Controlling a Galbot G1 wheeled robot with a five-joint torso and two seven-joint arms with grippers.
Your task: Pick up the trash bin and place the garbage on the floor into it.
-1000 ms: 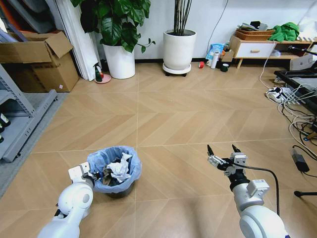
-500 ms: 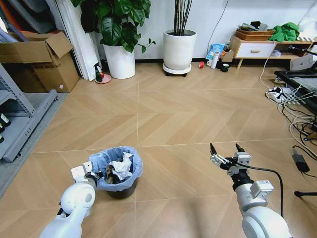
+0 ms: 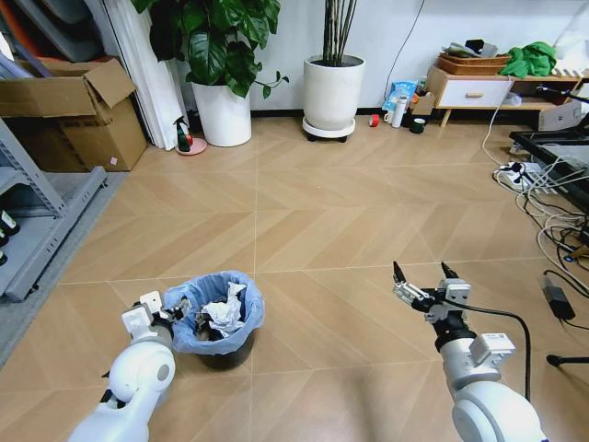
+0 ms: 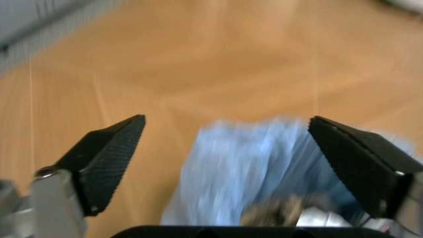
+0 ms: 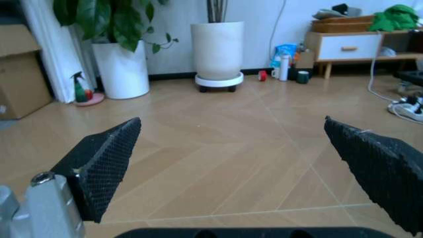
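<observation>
The trash bin (image 3: 218, 319), black with a crinkled light-blue bag over its rim, stands on the wooden floor (image 3: 350, 212) at the near left. Crumpled white paper garbage (image 3: 224, 311) and darker scraps lie inside it. My left gripper (image 3: 166, 311) is at the bin's left rim. In the left wrist view that gripper (image 4: 226, 120) is open, and the blue bag of the bin (image 4: 264, 163) shows blurred between and beyond its fingers. My right gripper (image 3: 421, 269) hovers open over bare floor at the near right, holding nothing. The right wrist view has it (image 5: 231, 121) spread wide toward the far wall.
Two white plant pots (image 3: 332, 92) and a green spray bottle (image 3: 183, 136) stand at the far wall. A low cabinet (image 3: 474, 92) has small items on the floor beside it. Cardboard boxes (image 3: 78, 115) and a grey shelf are on the left, cables (image 3: 552, 212) on the right.
My left gripper has opened and drawn back a little to the left of the bin's rim. The right gripper has drifted slightly right and up. The bin has stayed roughly in place.
</observation>
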